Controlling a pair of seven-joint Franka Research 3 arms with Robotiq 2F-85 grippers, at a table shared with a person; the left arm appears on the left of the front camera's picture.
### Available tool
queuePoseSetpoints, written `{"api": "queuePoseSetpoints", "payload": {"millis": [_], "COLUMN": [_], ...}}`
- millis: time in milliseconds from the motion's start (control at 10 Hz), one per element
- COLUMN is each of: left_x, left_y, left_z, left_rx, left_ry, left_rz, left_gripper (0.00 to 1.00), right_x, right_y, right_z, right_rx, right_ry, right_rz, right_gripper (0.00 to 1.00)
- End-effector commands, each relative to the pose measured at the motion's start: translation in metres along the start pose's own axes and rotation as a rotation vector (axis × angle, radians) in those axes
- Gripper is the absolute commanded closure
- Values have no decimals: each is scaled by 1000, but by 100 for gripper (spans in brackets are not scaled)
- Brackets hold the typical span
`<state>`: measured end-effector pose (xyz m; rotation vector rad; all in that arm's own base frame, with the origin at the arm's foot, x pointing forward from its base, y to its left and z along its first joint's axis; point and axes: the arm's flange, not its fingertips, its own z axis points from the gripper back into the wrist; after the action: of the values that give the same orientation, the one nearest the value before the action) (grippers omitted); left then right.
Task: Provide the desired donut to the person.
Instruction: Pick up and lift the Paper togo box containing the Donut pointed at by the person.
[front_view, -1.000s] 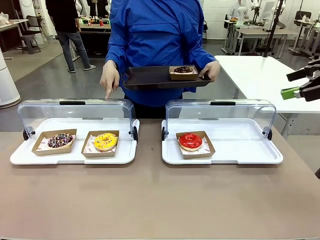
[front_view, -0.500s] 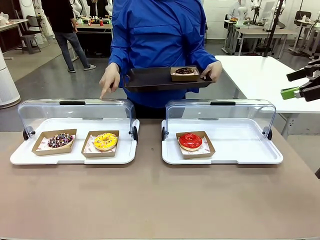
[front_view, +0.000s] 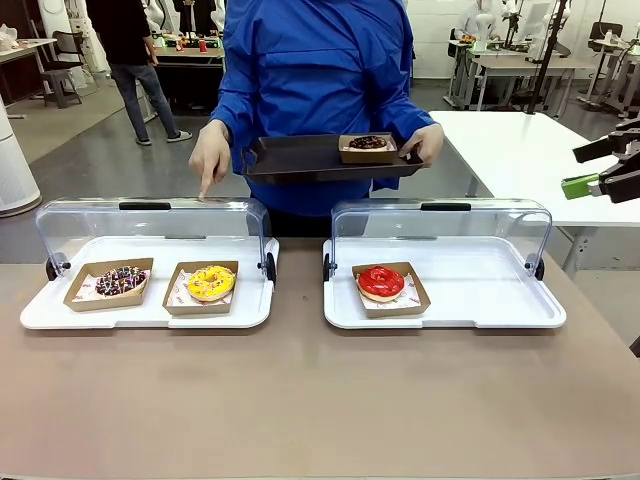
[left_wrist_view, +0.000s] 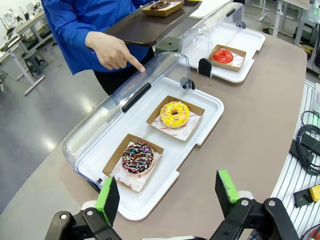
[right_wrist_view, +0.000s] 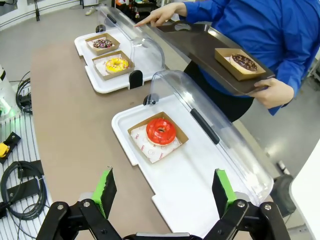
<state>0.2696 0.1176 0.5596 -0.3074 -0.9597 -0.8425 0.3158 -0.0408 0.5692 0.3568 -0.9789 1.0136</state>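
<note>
Pointing person's hand (front_view: 211, 157) at lid (front_view: 150, 225) | left gripper (left_wrist_view: 167, 192), right gripper (right_wrist_view: 163, 190) spread wide, empty

The person (front_view: 318, 40) wore a bright blue long-sleeved jacket (front_view: 300, 100) of smooth, faintly glossy cloth, creased at the elbows, with sleeves that reached the wrists. The left gripper (left_wrist_view: 167, 192) was black, with two angular fingers (left_wrist_view: 107, 200) faced with bright green pads and round silver screws at the linkage pivots. The right gripper (right_wrist_view: 163, 192) had the same build: black jointed bars, green pads and pale screw heads at each joint.
</note>
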Motion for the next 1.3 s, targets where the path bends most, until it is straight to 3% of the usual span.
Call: {"api": "queuePoseSetpoints", "payload": {"millis": [0, 200, 300, 400, 600, 800, 900, 1200], "left_x": [-1, 0, 23, 40, 42, 31, 25, 8], "left_y": [1, 0, -25, -41, -63, -79, -81, -66], "left_z": [0, 0, -35, -81, -183, -258, -296, -344], "left_rx": [-6, 0, 18, -51, -114, -169, -184, -165], "left_ry": [-4, 0, 120, 199, 358, 413, 384, 470], "left_rz": [-5, 0, -110, -207, -377, -522, -538, -618], "left_gripper": [0, 0, 0, 0, 0, 0, 0, 0], "right_x": [0, 0, 0, 0, 0, 0, 0, 0], "right_y": [0, 0, 0, 0, 0, 0, 0, 0], "right_z": [0, 0, 0, 0, 0, 0, 0, 0], "right_rx": [8, 8, 8, 8, 8, 8, 8, 8], "right_ry": [-13, -13, -13, -13, -13, -13, -13, -13], "right_rz": [0, 0, 0, 0, 0, 0, 0, 0], "right_gripper": [0, 0, 0, 0, 0, 0, 0, 0]}}
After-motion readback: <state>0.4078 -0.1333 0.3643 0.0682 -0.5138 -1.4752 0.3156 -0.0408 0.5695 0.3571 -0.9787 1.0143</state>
